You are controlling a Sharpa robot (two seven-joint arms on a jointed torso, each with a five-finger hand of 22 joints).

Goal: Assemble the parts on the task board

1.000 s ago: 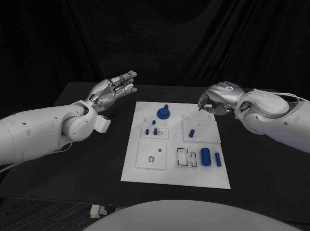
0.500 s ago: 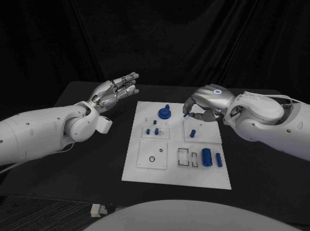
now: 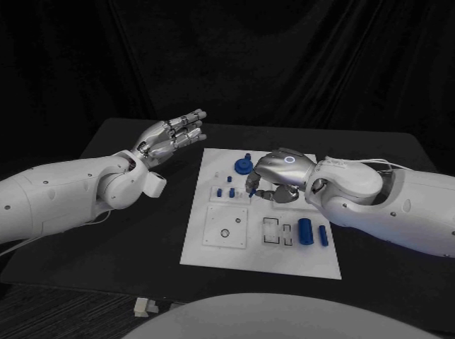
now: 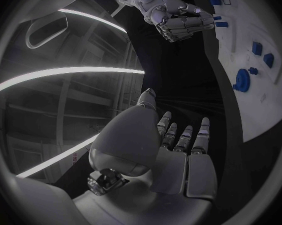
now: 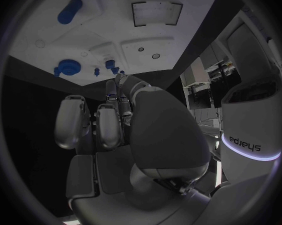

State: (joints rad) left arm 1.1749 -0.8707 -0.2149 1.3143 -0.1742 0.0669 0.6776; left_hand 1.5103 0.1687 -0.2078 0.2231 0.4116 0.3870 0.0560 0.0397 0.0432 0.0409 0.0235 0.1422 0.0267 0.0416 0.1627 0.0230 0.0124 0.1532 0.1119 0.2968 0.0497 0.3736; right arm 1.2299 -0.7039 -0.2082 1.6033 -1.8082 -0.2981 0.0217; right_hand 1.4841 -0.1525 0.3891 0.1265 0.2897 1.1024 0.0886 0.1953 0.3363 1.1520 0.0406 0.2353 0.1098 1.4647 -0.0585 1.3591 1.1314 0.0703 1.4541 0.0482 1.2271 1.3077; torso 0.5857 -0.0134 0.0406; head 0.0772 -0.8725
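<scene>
The white task board (image 3: pixel 289 265) lies mid-table, also in the right wrist view (image 5: pixel 115 15). My right hand (image 3: pixel 271 180) hovers over its upper middle, fingers curled down, pinching a small blue part (image 3: pixel 251 186) at the fingertips. Just left of it stand three small blue pegs (image 3: pixel 225 191). A round blue knob (image 3: pixel 243 166) sits at the board's far end and shows in the right wrist view (image 5: pixel 68 66). A blue cylinder (image 3: pixel 305 231) and a slim blue bar (image 3: pixel 322 235) lie near the right edge. My left hand (image 3: pixel 172 135) is raised left of the board, fingers spread, holding nothing.
A black ring (image 3: pixel 223 234) and two rectangular slots (image 3: pixel 275 232) mark the board's near half. The black table (image 3: pixel 136 233) has free room on both sides of the board. The left wrist view shows my right hand (image 4: pixel 181 22) above the board (image 4: pixel 266 100).
My right hand has moved from the board's far right corner leftward and nearer to me, over the upper middle, carrying the small blue part. The left hand has barely moved.
</scene>
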